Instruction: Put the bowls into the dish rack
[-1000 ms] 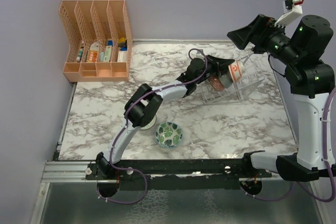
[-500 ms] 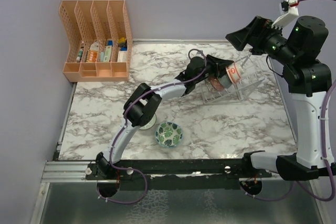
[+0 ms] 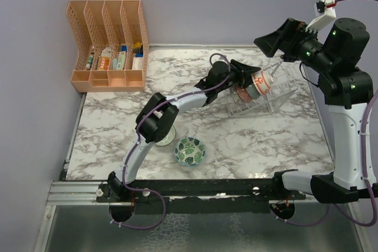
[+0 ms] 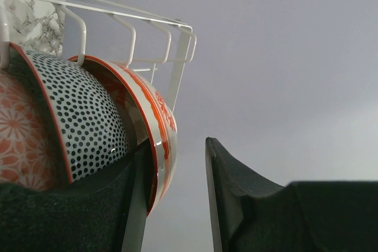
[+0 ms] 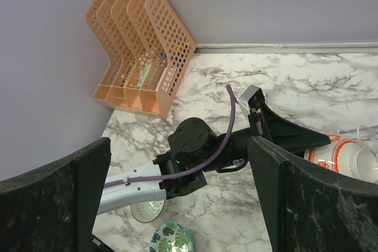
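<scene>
Left jaws apart astride orange-red bowl point(image 4: 160, 116) in dish rack point(image 3: 277, 100)

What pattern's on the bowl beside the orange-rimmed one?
That bowl: dark dots on white, clearest in left wrist view.

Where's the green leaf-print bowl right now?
Top view: the green-blue leaf-print ceramic bowl sits on the marble table near the front edge, just right of the left arm's elbow, well short of the clear wire dish rack.
</scene>
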`<action>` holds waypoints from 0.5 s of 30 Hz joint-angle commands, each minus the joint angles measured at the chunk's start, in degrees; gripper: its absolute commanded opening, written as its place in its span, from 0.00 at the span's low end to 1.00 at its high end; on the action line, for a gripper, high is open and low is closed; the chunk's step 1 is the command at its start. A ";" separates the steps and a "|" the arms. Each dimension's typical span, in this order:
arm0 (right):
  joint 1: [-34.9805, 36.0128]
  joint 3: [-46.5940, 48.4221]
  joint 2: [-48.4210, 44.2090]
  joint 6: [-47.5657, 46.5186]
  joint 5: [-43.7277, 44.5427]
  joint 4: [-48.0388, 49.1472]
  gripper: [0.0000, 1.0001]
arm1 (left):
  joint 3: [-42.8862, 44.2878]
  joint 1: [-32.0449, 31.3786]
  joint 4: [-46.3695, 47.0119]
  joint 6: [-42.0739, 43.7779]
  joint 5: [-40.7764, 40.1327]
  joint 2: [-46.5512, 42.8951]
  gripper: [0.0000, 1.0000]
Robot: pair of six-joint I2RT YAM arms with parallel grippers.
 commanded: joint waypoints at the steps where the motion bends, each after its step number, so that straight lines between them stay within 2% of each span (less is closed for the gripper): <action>1: -0.42 -0.11 -1.12 -0.25 -0.44 0.56 1.00 | -0.76 0.78 -3.00 2.31 2.58 -4.12 0.43; 7: -0.39 -0.68 -1.67 -0.07 -0.52 0.87 1.00 | -1.15 1.61 -6.80 5.01 4.78 -5.42 0.53; 15: -0.44 -1.41 -2.28 0.56 -1.06 1.49 1.00 | -2.69 2.35 -9.29 7.66 6.66 -7.77 0.56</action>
